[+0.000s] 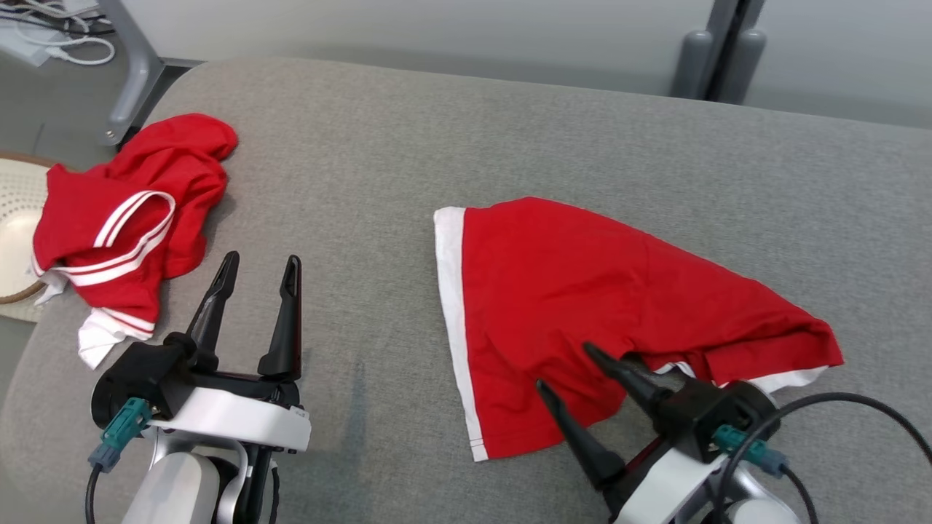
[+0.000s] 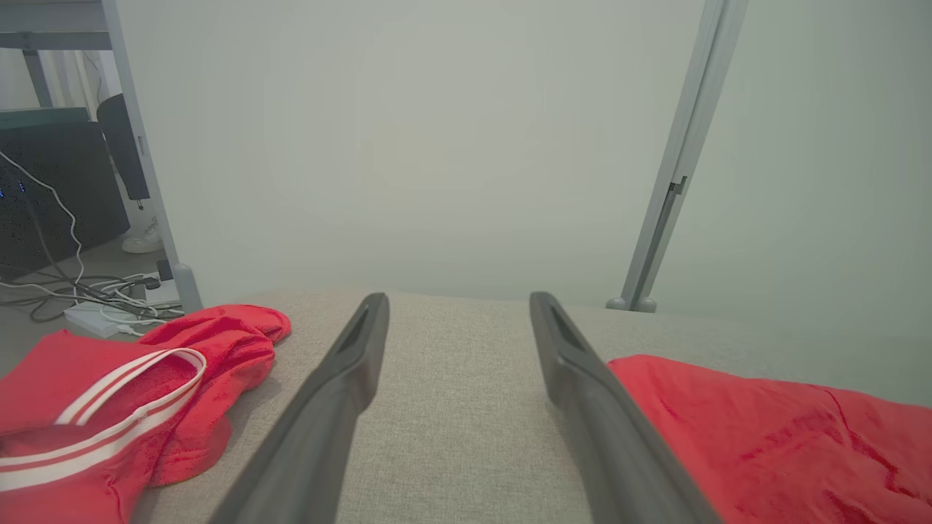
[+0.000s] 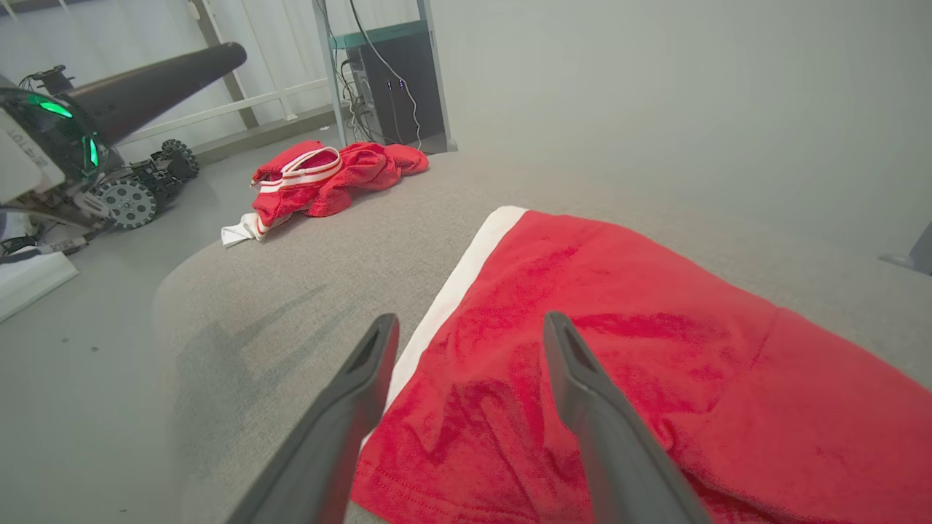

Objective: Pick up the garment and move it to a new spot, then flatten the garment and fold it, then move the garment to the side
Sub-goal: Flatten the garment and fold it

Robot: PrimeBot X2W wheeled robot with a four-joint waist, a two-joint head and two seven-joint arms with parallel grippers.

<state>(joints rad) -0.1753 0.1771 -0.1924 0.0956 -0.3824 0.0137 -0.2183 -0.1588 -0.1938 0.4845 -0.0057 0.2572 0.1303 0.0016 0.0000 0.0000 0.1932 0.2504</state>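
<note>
Left claw [image 1: 262, 257] noted open, fingers spread wide over the bare grey table [image 1: 364, 182], nothing held. Right claw [image 1: 564, 366] likewise open, poised over the near edge of a flat red cloth with white side band [image 1: 582, 276]; contact cannot be judged. Another garment [image 1: 131, 218] is seen crumpled at the table's left edge, near the left claw, striped trim uppermost.
</note>
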